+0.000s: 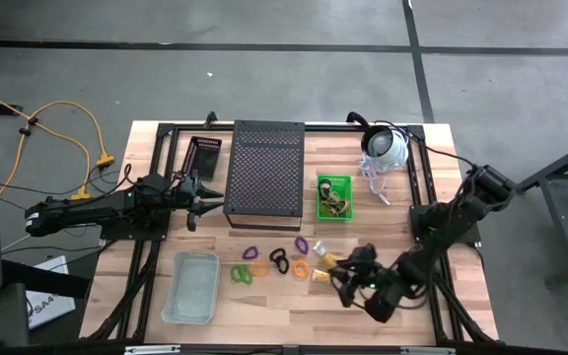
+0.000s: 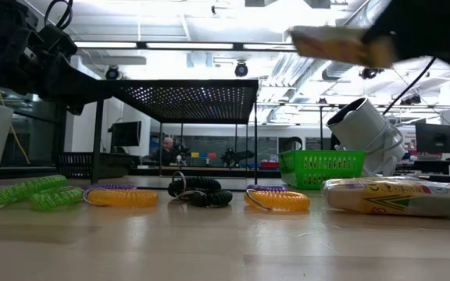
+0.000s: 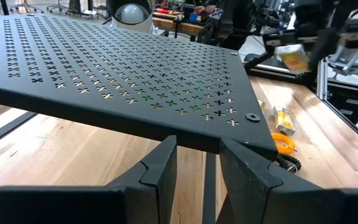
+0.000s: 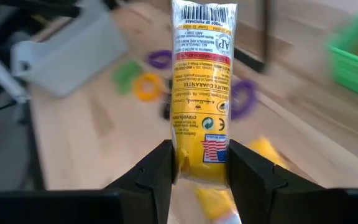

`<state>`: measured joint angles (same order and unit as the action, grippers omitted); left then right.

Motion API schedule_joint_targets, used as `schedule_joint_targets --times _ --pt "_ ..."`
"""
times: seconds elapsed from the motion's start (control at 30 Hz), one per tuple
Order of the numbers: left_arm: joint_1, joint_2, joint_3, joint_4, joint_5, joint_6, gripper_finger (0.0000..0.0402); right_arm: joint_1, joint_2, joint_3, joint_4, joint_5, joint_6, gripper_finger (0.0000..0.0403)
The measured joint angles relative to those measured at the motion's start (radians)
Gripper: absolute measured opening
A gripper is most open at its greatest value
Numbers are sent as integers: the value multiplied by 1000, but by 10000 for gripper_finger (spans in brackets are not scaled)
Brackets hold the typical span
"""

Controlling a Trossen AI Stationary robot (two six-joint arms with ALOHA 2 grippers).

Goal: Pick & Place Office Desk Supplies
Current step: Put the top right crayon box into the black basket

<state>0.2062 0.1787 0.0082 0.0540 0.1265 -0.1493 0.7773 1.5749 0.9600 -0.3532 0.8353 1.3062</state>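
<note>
At the near edge of the bench (image 1: 461,296), the right hand (image 1: 351,268) is pinching a yellow-and-white packet (image 4: 202,93) by one end, clear of the wood. In the right wrist view the packet's long axis is running straight out from between the two fingers (image 4: 157,168), barcode end pointing away from the hand. In the low view it is showing blurred and roughly level, high above the bench. A second packet (image 2: 397,197) is lying flat on the bench below, long axis across that view.

Beside the hand, coiled loops are lying in a loose row along the front: green loops (image 2: 30,191), an orange loop (image 2: 122,197), a black loop (image 2: 201,191) and another orange loop (image 2: 278,200), with purple loops (image 1: 301,244) just behind. A clear tray (image 1: 191,286) is sitting at the row's left end.

Farther back, a green basket (image 1: 333,197) is standing right of a black perforated stand (image 1: 264,168). The left hand (image 1: 197,202) is waiting at the stand's left side, fingers (image 3: 160,168) slightly spread with nothing between them, its tips just under the stand's edge. At the far side, a white dome-shaped device (image 1: 385,146) is resting with its cable.
</note>
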Motion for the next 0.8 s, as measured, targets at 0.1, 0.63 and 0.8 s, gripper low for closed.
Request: schedule_joint_targets --times 0.1,0.63,0.8 --pt "0 0 0 0 0 0 118 -61 0 0 160 -63 -192 128" --pt "0 0 0 0 0 0 118 -219 1 0 454 -387 -593 128" --pt "0 0 0 0 0 0 118 -211 2 0 457 -409 -600 128"
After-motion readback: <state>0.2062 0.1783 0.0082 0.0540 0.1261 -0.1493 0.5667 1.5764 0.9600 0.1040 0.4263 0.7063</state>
